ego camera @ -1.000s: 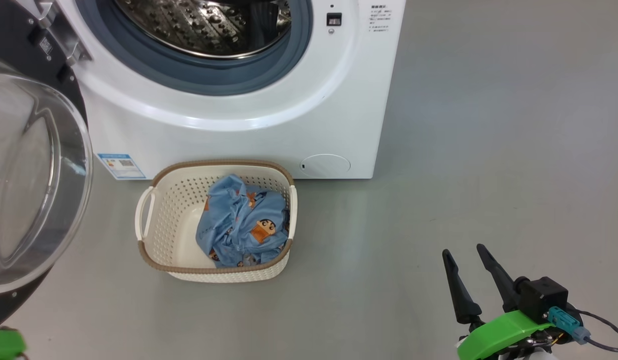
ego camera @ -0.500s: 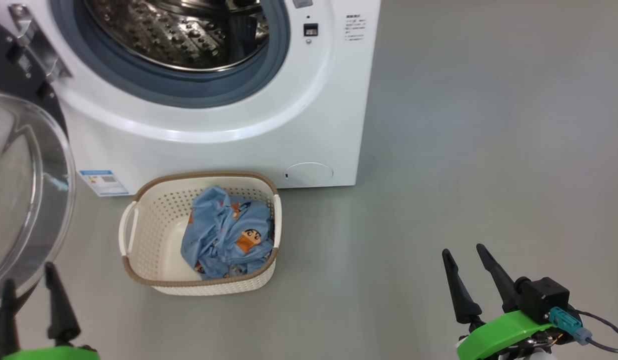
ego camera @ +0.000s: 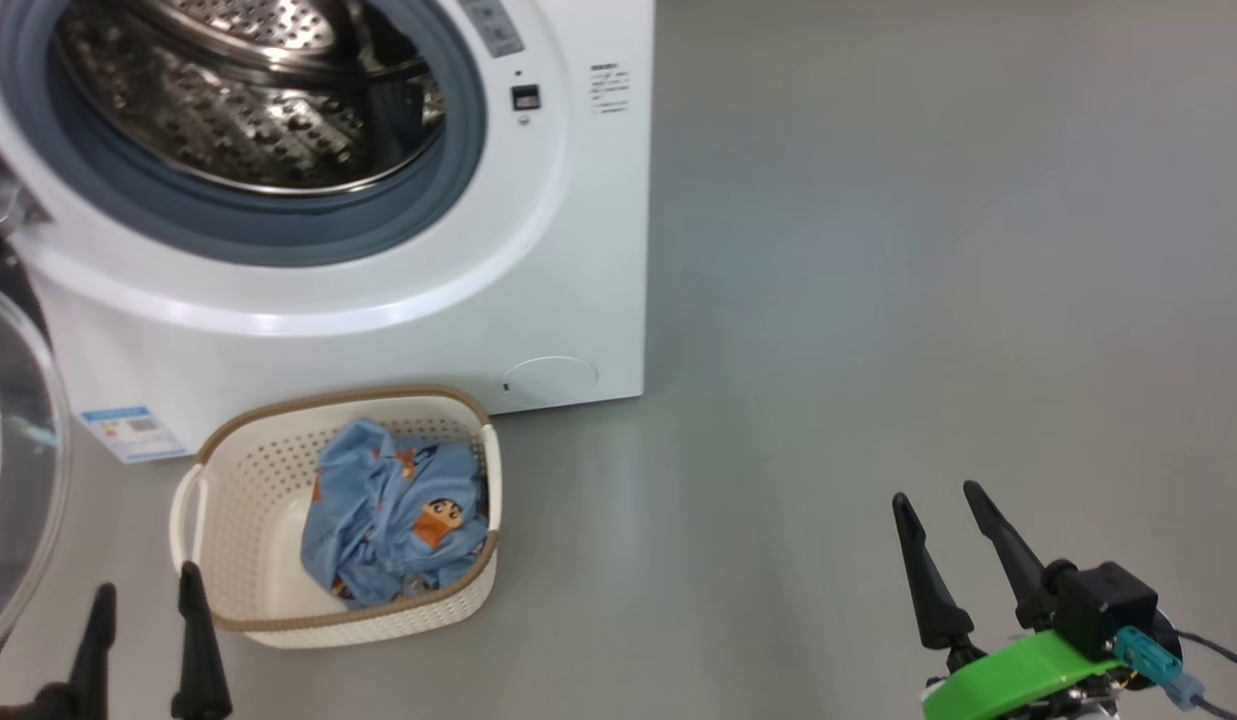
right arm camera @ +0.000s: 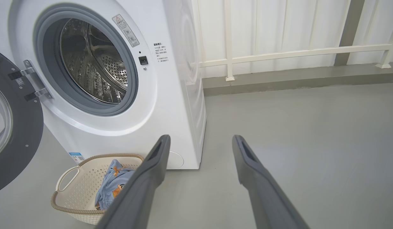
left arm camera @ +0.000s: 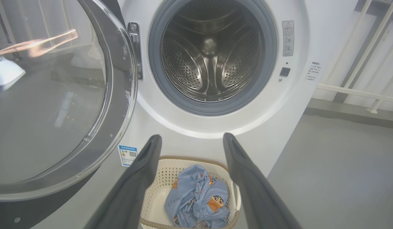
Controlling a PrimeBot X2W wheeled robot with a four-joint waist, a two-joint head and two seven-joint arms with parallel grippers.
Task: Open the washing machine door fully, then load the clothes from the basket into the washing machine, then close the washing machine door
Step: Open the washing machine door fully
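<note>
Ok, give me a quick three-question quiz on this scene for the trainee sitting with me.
1. True or false: the washing machine door is shut over the drum.
2. Where are the clothes? A) in the drum B) in the basket C) draped over the door
3. Fill in: the left gripper and the right gripper both hold ____.
Key: 1 false, the door is swung open; 2 B; 3 nothing, both have their jaws apart and empty.
</note>
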